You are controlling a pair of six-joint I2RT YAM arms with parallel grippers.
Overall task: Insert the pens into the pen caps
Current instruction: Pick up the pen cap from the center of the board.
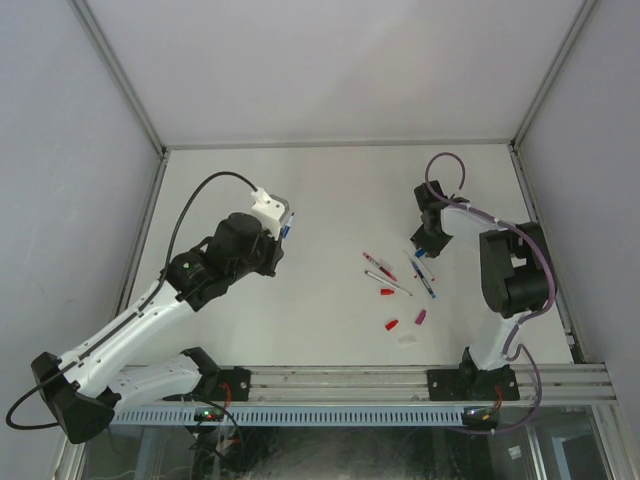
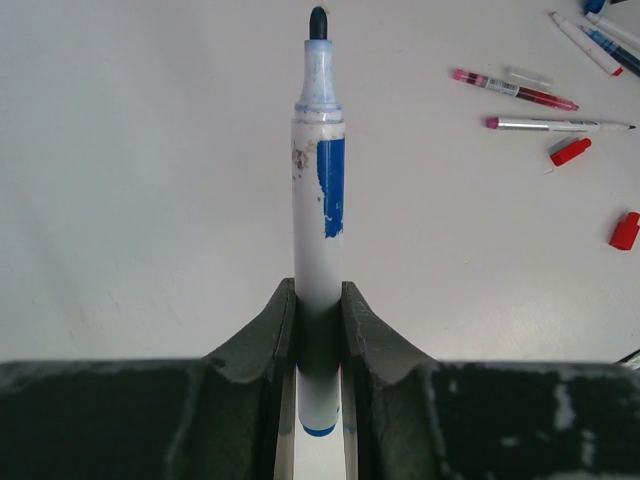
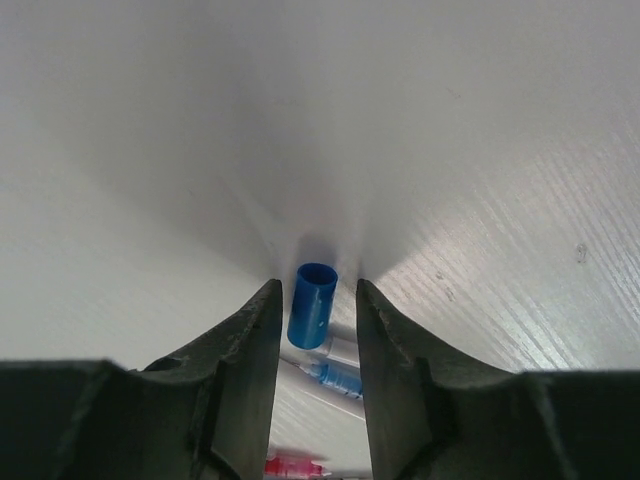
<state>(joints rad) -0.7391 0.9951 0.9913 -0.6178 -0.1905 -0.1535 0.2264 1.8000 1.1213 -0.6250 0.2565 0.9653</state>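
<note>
My left gripper (image 1: 281, 232) (image 2: 320, 300) is shut on an uncapped blue pen (image 2: 320, 210) and holds it above the table at the left, tip pointing away from the wrist. My right gripper (image 1: 425, 246) (image 3: 315, 295) is low over the table at the right. Its jaws are open on either side of a blue cap (image 3: 312, 305), which lies between them with a gap on each side. A blue-ended pen (image 3: 340, 378) lies just in front of the cap. More pens (image 1: 380, 266) (image 1: 424, 276) and red caps (image 1: 387, 292) (image 1: 392, 324) lie in the middle right.
A magenta cap (image 1: 420, 317) and a clear cap (image 1: 407, 339) lie near the front. In the left wrist view a magenta pen (image 2: 515, 90), a grey pen (image 2: 560, 125) and two red caps (image 2: 570, 152) (image 2: 625, 230) lie at the right. Grey walls enclose the table.
</note>
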